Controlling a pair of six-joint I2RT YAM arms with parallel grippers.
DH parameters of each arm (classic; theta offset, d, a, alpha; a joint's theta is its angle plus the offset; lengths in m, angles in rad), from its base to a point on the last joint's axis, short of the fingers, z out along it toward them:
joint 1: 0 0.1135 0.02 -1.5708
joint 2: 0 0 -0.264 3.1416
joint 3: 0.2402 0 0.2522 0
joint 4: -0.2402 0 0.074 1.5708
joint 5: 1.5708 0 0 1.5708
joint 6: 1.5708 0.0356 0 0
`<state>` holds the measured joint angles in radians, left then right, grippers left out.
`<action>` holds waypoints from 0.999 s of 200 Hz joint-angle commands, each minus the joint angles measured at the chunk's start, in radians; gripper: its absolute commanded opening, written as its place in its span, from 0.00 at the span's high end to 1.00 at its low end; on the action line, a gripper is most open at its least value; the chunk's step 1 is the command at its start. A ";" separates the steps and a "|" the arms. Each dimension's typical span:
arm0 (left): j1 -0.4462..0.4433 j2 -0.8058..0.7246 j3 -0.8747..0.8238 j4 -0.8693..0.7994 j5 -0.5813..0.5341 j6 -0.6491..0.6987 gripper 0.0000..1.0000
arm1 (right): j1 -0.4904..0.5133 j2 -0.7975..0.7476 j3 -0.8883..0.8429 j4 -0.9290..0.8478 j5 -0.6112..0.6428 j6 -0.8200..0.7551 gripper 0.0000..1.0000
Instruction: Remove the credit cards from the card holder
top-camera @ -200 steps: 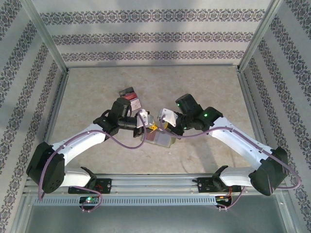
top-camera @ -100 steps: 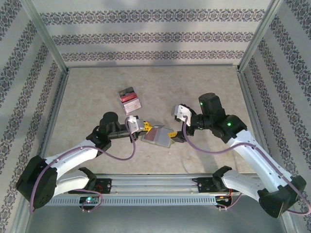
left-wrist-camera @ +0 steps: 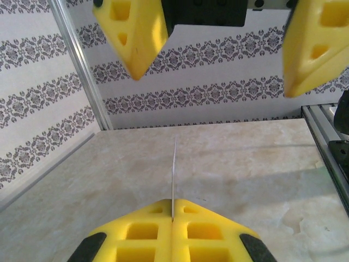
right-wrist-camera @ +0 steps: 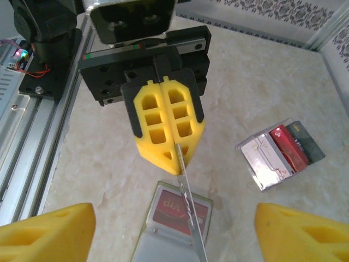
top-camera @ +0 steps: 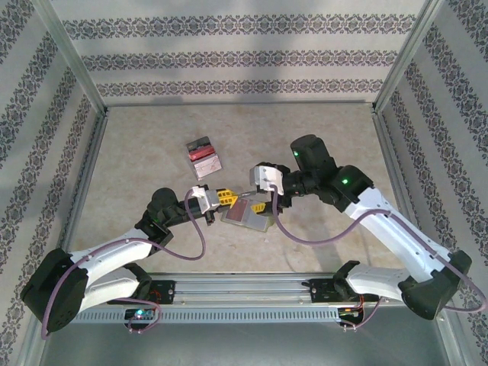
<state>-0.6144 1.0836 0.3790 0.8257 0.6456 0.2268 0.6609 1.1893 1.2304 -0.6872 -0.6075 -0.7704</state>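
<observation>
Inside the patterned-wallpaper enclosure, on the pale stone-look table [top-camera: 137, 168], I am working through the card holder [top-camera: 245, 216]. Several credit cards [top-camera: 204, 155] are lying out in a pile well apart from it, while a red card [right-wrist-camera: 177, 210] is sitting in its sleeve, waiting to be pulled. My left gripper [top-camera: 223, 198] is pinching a thin card in the air above the holder; my right gripper [top-camera: 263, 202] is hovering above, jaws apart.

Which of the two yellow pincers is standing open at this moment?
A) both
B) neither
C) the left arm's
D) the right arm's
D: the right pincer has its fingers wide apart, while the left pincer is pressed shut on a thin sheet seen edge-on above the card holder.
</observation>
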 commanded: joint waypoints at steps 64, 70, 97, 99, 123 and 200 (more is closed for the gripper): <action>-0.012 -0.020 -0.019 0.096 -0.001 -0.027 1.00 | 0.032 0.107 0.055 -0.049 0.040 -0.090 0.51; -0.012 -0.020 -0.019 0.095 0.001 -0.028 1.00 | 0.035 0.112 0.055 -0.048 0.040 -0.091 0.53; -0.012 -0.018 -0.008 0.082 0.011 -0.036 1.00 | 0.042 0.130 0.055 -0.040 0.037 -0.097 0.61; -0.012 -0.018 -0.008 0.083 0.011 -0.036 1.00 | 0.042 0.131 0.055 -0.040 0.038 -0.096 0.63; -0.012 -0.018 -0.008 0.080 0.006 -0.035 1.00 | 0.041 0.133 0.052 -0.037 0.049 -0.092 0.76; -0.007 -0.093 0.007 -0.080 -0.125 -0.089 0.14 | 0.006 0.098 0.028 -0.056 0.075 -0.028 1.00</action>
<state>-0.6151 1.0386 0.3702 0.8341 0.5911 0.1738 0.6884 1.3170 1.2640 -0.7250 -0.5385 -0.8337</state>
